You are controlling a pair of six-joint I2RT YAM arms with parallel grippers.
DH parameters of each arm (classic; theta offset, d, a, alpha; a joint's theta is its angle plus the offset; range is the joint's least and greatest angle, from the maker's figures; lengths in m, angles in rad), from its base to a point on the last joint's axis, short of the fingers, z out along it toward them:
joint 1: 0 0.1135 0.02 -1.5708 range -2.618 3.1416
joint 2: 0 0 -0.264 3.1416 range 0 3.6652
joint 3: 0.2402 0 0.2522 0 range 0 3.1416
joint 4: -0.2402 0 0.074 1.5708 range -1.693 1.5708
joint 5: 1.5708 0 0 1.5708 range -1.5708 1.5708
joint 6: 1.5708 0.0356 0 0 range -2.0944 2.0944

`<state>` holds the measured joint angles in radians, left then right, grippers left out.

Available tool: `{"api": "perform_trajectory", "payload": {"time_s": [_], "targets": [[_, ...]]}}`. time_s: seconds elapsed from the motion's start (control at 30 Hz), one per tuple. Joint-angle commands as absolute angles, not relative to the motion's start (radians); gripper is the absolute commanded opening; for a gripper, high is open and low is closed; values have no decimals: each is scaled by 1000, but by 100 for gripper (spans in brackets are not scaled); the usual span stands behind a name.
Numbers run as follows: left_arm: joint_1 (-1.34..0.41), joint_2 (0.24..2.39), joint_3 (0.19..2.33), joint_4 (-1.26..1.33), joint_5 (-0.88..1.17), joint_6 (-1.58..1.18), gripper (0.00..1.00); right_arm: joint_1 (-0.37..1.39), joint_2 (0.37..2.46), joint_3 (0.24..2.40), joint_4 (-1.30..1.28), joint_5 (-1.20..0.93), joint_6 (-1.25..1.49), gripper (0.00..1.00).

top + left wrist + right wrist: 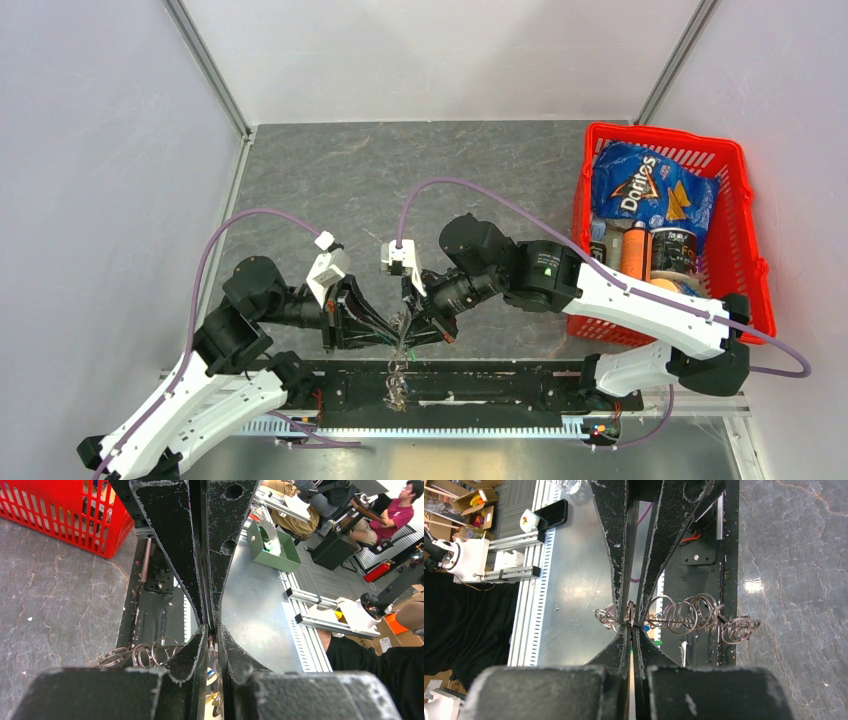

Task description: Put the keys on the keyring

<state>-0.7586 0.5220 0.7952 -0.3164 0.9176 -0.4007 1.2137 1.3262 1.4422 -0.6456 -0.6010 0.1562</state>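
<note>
My two grippers meet tip to tip above the table's near edge. From them a keyring (398, 385) hangs as a chain of silvery wire loops, trailing down over the black rail. My left gripper (392, 330) (214, 629) is nearly closed, with a thin loop between its tips. More loops (147, 652) spread to the left of its fingers. My right gripper (408, 325) (631, 624) is shut on a loop, with the keyring (694, 615) fanned out on both sides. A green speck (405, 352) (631, 651), likely the green key's head, shows just under the tips. I cannot make out the black key.
A red basket (668, 128) (60, 520) with a Doritos bag (650, 190) and bottles stands at the right. The black base rail (500, 385) runs under the grippers, with a metal shelf in front of it. A green box (275, 545) lies beyond the table.
</note>
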Motion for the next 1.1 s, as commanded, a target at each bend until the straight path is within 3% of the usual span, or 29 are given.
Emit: {"api": "perform_trajectory", "payload": {"time_s": [0.0,0.3,0.67,0.87,1.0,1.07], "targets": [[-757,531,797,-318,939,-408,18,1212,1295,1496,-584,-606,144,0],[-758,536,801,-326,942,-405,24,1213,1292,1496,-588,-603,141,0],[-758,536,804,-348,936,-391,24,1213,1295,1501,-587,-606,141,0],[-758,538,803,-348,936,-388,21,1213,1295,1502,-588,-606,142,0],[-758,542,799,-348,939,-388,15,1213,1295,1505,-588,-607,142,0],[-758,543,799,-348,940,-384,7,1213,1295,1505,-587,-609,143,0]]}}
